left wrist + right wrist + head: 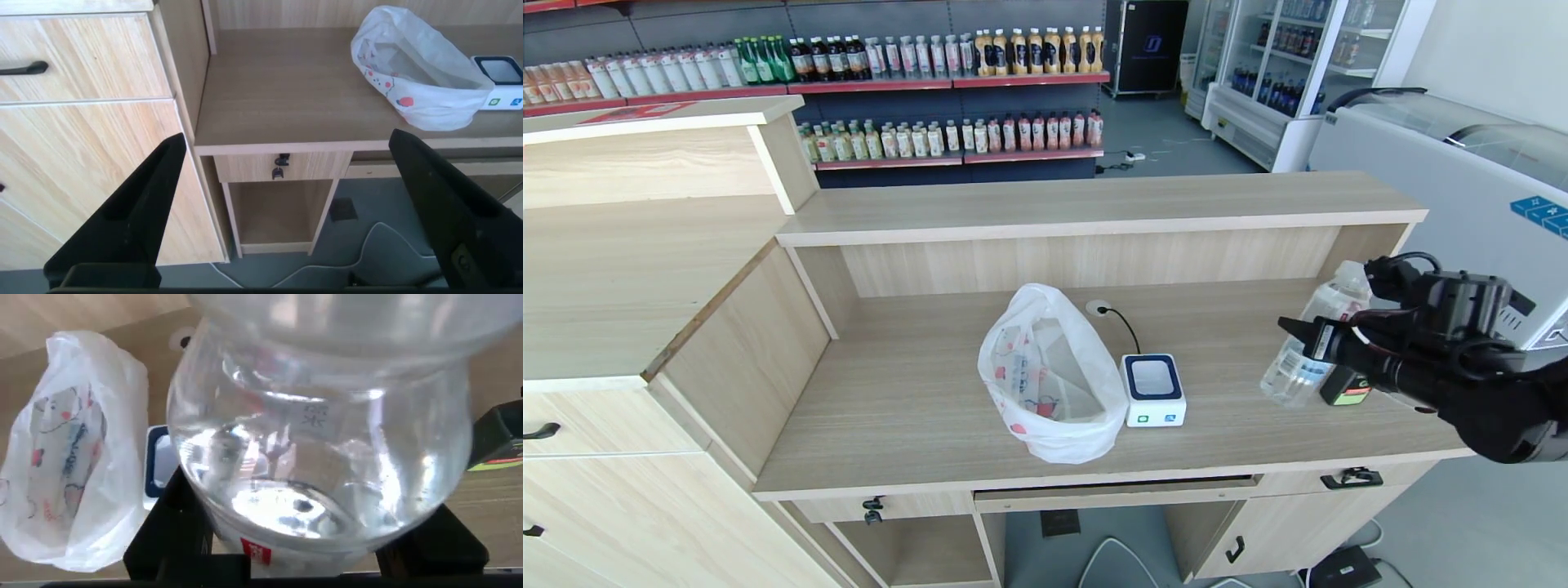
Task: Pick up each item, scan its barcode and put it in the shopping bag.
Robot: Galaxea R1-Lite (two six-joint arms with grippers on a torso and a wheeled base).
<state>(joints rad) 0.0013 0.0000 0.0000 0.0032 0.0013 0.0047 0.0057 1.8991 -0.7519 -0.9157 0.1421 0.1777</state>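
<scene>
Head view: the wooden counter (915,408) carries a white shopping bag (1005,359) near its middle, mouth open and facing up, with red and blue print on the plastic. In the left wrist view the left gripper (288,135) is held high at the near left of the counter, in front of the cabinet doors, its two black fingers (131,220) spread wide apart with nothing between them. Just to the right of the bag, nearly touching it, lies the white scanner (1152,389), and a black cable (1125,327) runs from it to a hole farther back in the countertop. Well to the right, the right gripper (1323,339) is clamped on a clear water bottle (1331,306), which tilts with its cap towards the far right. Whether its base touches the counter cannot be told. Just beside the bottle's lower end, on the right, a small dark item (1343,388) with a green and red label stands on the counter.
</scene>
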